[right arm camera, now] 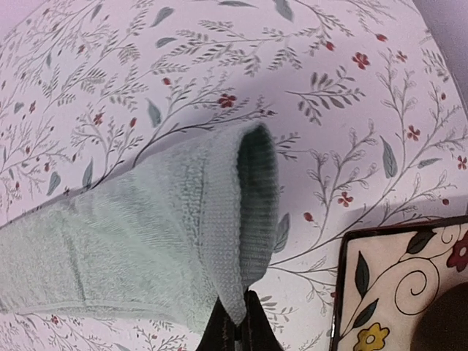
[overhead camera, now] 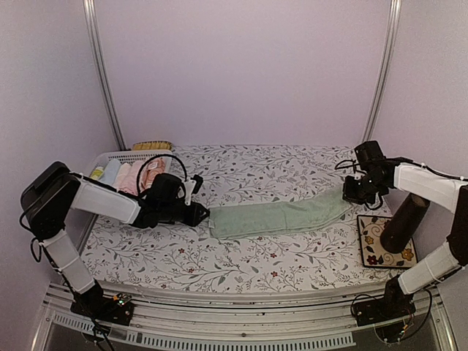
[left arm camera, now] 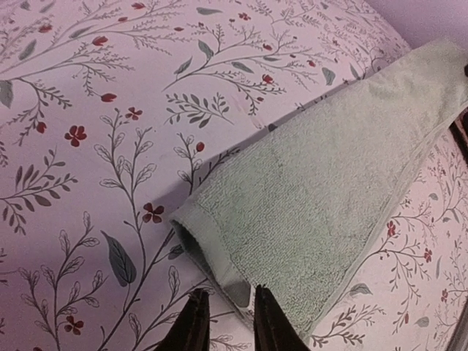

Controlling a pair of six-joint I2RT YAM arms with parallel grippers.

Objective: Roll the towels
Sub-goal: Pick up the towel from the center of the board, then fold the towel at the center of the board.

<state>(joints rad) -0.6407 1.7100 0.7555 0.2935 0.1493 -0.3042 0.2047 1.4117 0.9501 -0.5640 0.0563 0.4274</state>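
A pale mint green soft cloth towel (overhead camera: pixel 281 216) is laid out across the middle of the table (overhead camera: pixel 256 172), which is covered with a white sheet printed with small leaves and red flowers. The towel is folded into a long strip. In the top view it is stretched from the 9 o'clock side to the 3 o'clock side, and the 3 o'clock end is set a little farther back. The 9 o'clock end lies loose at the left gripper (overhead camera: pixel 203 214). In the left wrist view its jaws are seen only a little apart, with the towel's edge loose between them. The 3 o'clock end is held by the right gripper (overhead camera: pixel 356 194). In the right wrist view its jaws are pressed together on the thick hem, and a dark hollow is seen inside the fold there. A white plastic lattice basket (overhead camera: pixel 124 156) is set at 10 o'clock, and pink and pale soft rolls (overhead camera: pixel 135 175) are tucked inside it. A square tile painted with flowers and curls (overhead camera: pixel 373 245) is placed at 4 o'clock, near the towel's end, and a dark round thing (overhead camera: pixel 404 219) is stood on it.
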